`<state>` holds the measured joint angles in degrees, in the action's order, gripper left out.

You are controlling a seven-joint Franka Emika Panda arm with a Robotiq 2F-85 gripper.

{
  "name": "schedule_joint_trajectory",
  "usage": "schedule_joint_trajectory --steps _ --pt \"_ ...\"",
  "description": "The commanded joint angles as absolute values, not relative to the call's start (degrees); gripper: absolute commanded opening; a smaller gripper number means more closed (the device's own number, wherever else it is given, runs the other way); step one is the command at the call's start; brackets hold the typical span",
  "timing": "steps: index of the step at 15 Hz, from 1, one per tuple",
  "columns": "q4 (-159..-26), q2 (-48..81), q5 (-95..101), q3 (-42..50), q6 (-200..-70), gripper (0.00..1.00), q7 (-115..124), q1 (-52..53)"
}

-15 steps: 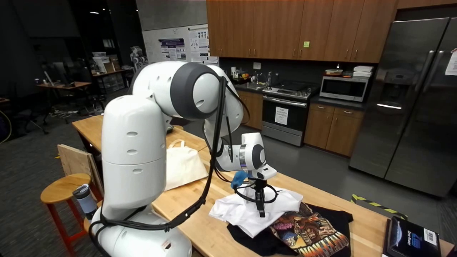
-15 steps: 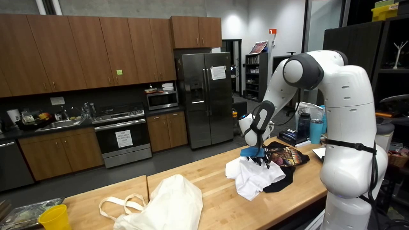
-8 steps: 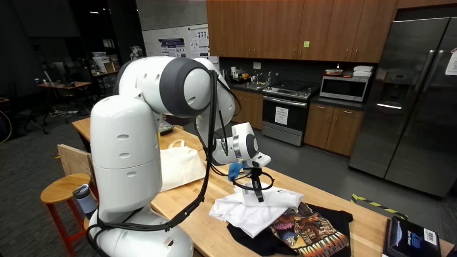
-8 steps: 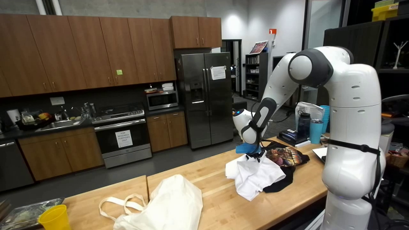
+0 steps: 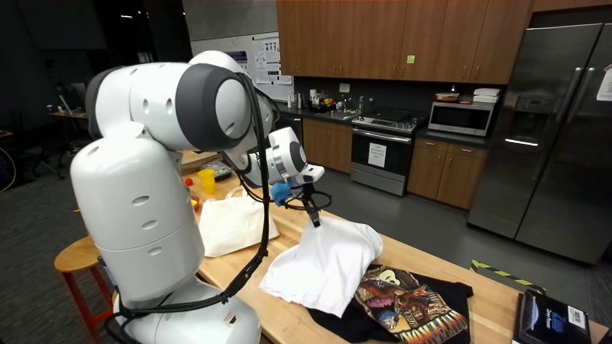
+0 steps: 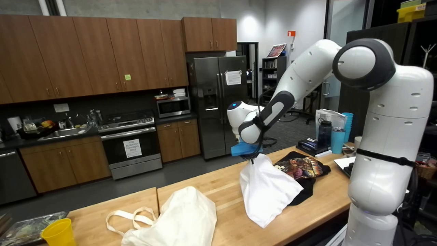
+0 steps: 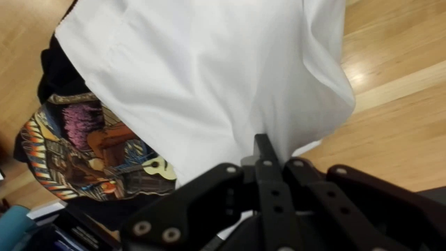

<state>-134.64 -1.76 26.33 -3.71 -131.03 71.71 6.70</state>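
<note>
My gripper [image 7: 270, 146] is shut on a white cloth [image 7: 209, 69], probably a shirt, in the wrist view. One finger [image 7: 265, 148] shows in front of the folds; the cloth hides the other fingertip. In both exterior views the gripper [image 5: 315, 223] [image 6: 252, 160] holds the white cloth [image 5: 325, 267] [image 6: 268, 191] by a raised peak. The rest of the cloth slopes down onto the table. Its lower part overlaps a black shirt [image 5: 411, 306] [image 6: 304, 167] with a colourful print, which lies on the table. The black shirt also shows in the wrist view [image 7: 104, 153].
A cream tote bag [image 5: 234, 227] [image 6: 184, 218] lies on the wooden table. A yellow cup [image 5: 207, 180] [image 6: 58, 233] and a covered tray [image 6: 30, 227] stand beyond it. A black box [image 5: 552, 317] [image 6: 310, 147], a dark bottle [image 6: 324, 135] and blue cups [image 6: 338, 140] stand past the black shirt.
My gripper has risen and moved toward the tote bag. The white cloth has been pulled up into a peak and drawn along. More of the black shirt's print is uncovered.
</note>
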Motion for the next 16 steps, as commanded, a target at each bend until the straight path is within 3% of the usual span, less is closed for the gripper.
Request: schedule_joint_trajectory --steps 1,5,12,15,16 --pt "-123.85 2.96 19.9 -8.65 -124.35 0.0 65.89 9.78" --pt "-109.42 12.67 21.92 -12.3 -119.59 0.0 66.94 14.21" --pt "-86.11 31.87 20.36 -10.76 -118.43 0.0 63.88 22.36" --pt "-76.64 39.22 15.21 -9.85 -110.66 0.0 63.94 25.26" --pt "-84.31 34.27 16.96 -8.79 -117.14 0.26 64.86 25.11"
